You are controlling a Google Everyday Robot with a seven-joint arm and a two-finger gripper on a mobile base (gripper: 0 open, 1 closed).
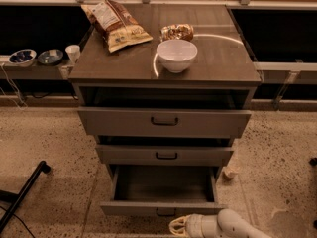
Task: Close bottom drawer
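Observation:
The bottom drawer (163, 208) is the lowest of three grey-brown drawers and stands pulled far out, its deep box empty inside. Its small dark bar handle (165, 213) sits at the middle of the slim front panel. My gripper (177, 226) is at the bottom edge of the view, just below and slightly right of that handle, in front of the panel. The white arm (233, 225) comes in from the lower right. The middle drawer (166, 154) and the top drawer (164, 121) are each pulled out a little.
On the cabinet top (223, 58) lie a chip bag (115, 25), a white bowl (177, 55) and a small snack packet (177, 31). Two small bowls (35, 57) and a cup (73, 52) stand on a shelf at left. A black leg (22, 195) crosses the floor lower left. A small object (230, 172) lies on the floor at right.

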